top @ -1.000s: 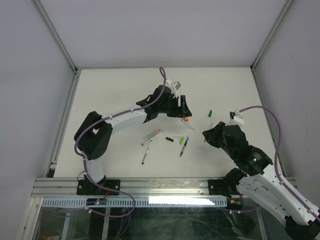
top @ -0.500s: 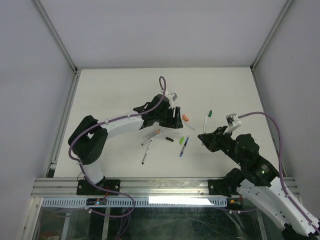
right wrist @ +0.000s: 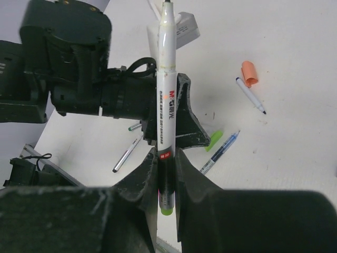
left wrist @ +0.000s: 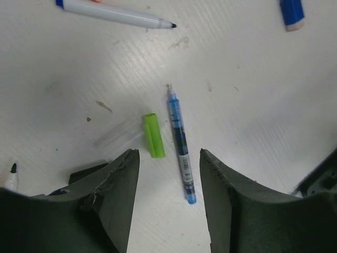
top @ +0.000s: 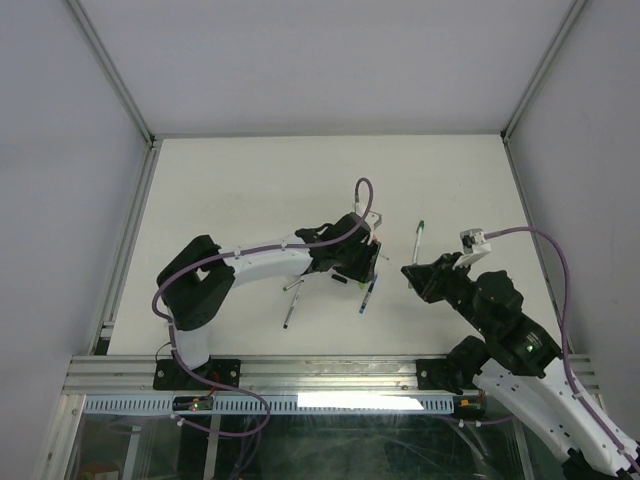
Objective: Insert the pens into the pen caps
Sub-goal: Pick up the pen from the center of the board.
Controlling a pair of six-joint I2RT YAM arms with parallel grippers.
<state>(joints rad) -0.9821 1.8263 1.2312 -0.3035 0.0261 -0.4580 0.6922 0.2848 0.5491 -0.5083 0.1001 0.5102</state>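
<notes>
Hovering directly over the light green cap (left wrist: 154,135), the left end effector (left wrist: 167,155) has its fingers spread with nothing between them yet. The cap lies flat on the tabletop (left wrist: 253,95), under the gap and closer to the finger on the left of the wrist view. Its long axis runs roughly along the finger faces, so closing would pinch it across its width.

A blue pen (left wrist: 180,142) lies just beside the cap, nearly parallel, also under the gap. Judgement: closing straight down could catch both, so shift toward the cap first.

The right end effector (right wrist: 166,158) is pressed onto a white pen (right wrist: 166,95) with a light green end, barrel pointing crosswise to the fingers. In the top view it sits well apart to the right, so the left arm is the nearer one for the cap.
</notes>
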